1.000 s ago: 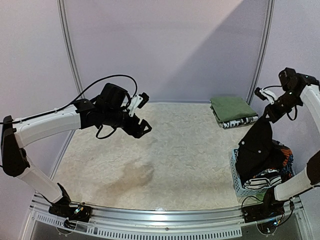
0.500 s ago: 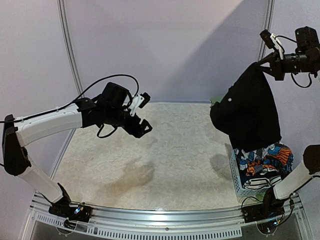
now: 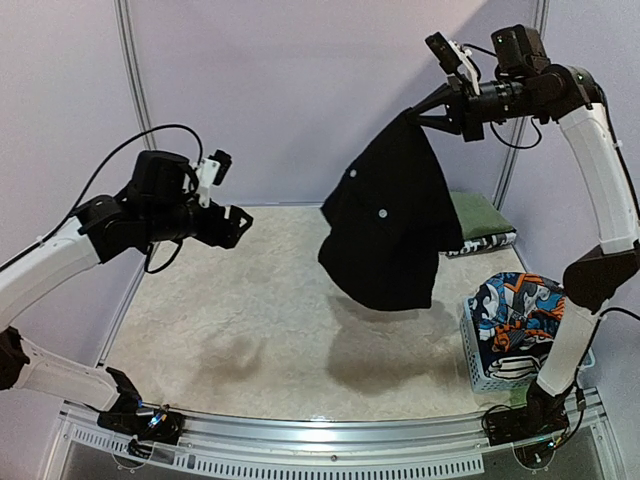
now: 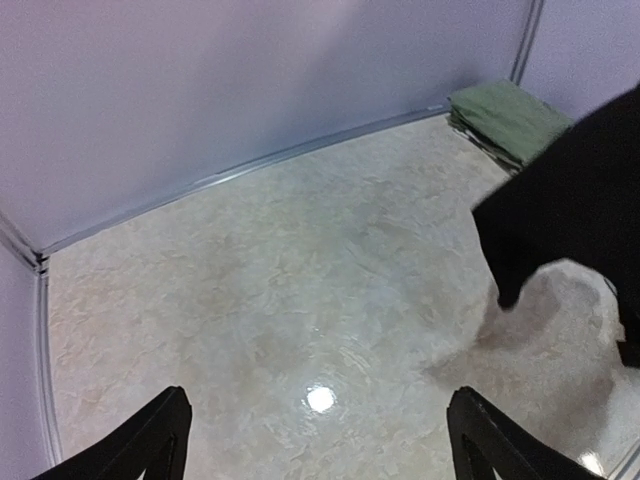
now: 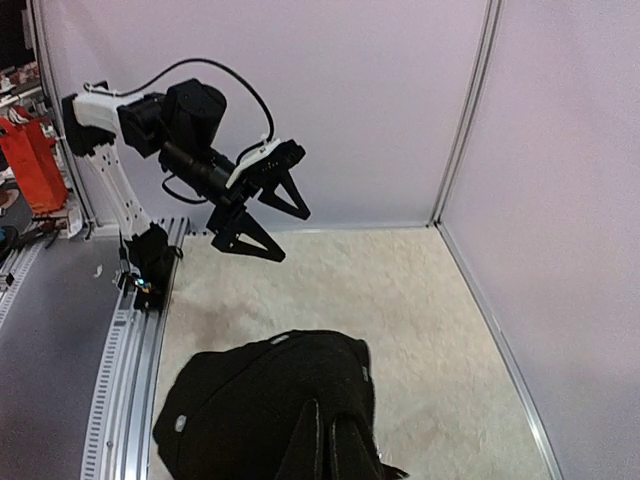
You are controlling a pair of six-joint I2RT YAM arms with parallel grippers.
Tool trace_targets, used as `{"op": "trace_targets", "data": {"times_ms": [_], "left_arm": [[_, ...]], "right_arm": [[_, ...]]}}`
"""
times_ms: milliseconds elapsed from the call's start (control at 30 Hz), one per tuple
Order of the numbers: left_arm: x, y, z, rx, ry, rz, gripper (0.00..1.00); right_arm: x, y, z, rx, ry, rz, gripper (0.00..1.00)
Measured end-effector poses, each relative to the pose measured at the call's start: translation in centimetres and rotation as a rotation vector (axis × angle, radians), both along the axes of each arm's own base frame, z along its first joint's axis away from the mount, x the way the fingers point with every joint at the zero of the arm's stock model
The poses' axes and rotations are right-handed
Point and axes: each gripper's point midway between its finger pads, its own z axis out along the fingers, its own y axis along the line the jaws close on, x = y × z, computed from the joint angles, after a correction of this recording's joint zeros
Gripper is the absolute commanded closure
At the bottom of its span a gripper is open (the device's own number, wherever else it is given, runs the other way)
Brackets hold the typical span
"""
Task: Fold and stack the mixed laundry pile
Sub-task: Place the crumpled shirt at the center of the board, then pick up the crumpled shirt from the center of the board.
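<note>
1. Right gripper: jaws clamped on the large plain black fabric garment, which hangs above the table toward 2 o'clock.
2. Left gripper: jaws apart, empty, at 10 o'clock.
3. Orange-blue-white cartoon-print garment: in the pale blue lattice plastic basket, at 4 o'clock.

Pale lavender panel walls stood around the table on three sides, joined by slim metal posts. The table's cream, mottled top carried a bright glare spot. A ribbed aluminium rail ran along its near edge. A diagonal shadow crossed the back wall.
</note>
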Motion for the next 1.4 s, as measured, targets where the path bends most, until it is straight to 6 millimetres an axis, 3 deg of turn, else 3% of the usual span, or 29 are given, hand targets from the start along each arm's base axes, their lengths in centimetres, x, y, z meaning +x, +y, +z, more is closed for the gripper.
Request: {"op": "trace_targets", "data": {"times_ms": [67, 167, 233, 300, 367, 400, 467, 500, 567, 633, 667, 733, 833, 900, 1133, 1400], "left_arm": [[-0.2, 2.0, 1.1, -0.013, -0.033, 0.054, 0.09], [-0.5, 3.9, 1.8, -0.013, -0.054, 0.101, 0.09], [-0.5, 4.4, 1.6, -0.003, -0.053, 0.115, 0.09], [-0.4, 4.5, 0.7, 0.013, -0.036, 0.117, 0.09], [-0.3, 4.3, -0.6, 0.033, -0.008, 0.112, 0.1], [-0.2, 4.0, -1.4, 0.045, 0.014, 0.105, 0.12], [0.0, 3.6, -2.8, 0.062, 0.053, 0.088, 0.15], [0.0, 3.2, -3.6, 0.074, 0.078, 0.074, 0.16], [-0.2, 2.8, -5.1, 0.091, 0.133, 0.053, 0.2], [-0.7, 2.3, -6.7, 0.097, 0.201, 0.028, 0.23], [-1.1, 2.0, -7.5, 0.094, 0.236, 0.014, 0.23], [-2.4, 1.3, -9.2, 0.081, 0.306, -0.023, 0.23], [-4.9, 0.4, -11.9, 0.09, 0.406, -0.063, 0.23], [-6.6, 0.2, -13.5, 0.114, 0.477, -0.073, 0.23], [-8.4, 2.8, -18.7, 0.224, 0.651, 0.089, 0.17], [-9.6, 5.1, -23.5, 0.249, 0.772, 0.225, 0.19]], "right_arm": [[0.5, 0.9, 1.3, 0.061, 0.007, 0.032, 0.96], [2.7, 1.3, 1.2, 0.095, 0.045, 0.007, 0.52], [7.0, 1.2, -0.8, 0.086, 0.097, -0.105, 0.41], [12.7, 0.2, -4.8, 0.028, 0.153, -0.291, 0.36], [18.5, -1.7, -11.7, -0.086, 0.237, -0.49, 0.35], [20.8, -2.9, -17.1, -0.173, 0.311, -0.586, 0.35], [22.1, -4.9, -23.2, -0.268, 0.413, -0.672, 0.41], [21.6, -5.9, -27.4, -0.33, 0.502, -0.695, 0.43], [19.3, -7.2, -32.1, -0.409, 0.602, -0.685, 0.44], [15.5, -7.8, -35.1, -0.48, 0.641, -0.632, 0.44], [12.2, -7.8, -36.3, -0.528, 0.634, -0.576, 0.44], [6.0, -6.5, -36.4, -0.605, 0.545, -0.437, 0.47], [-4.1, -2.9, -34.9, -0.68, 0.289, -0.137, 0.52], [-8.3, -0.9, -34.7, -0.685, 0.181, 0.03, 0.51], [-11.2, 0.1, -41.6, -0.845, 0.11, 0.2, 0.46], [-12.3, 2.9, -43.2, -0.878, -0.007, 0.287, 0.49]]}}
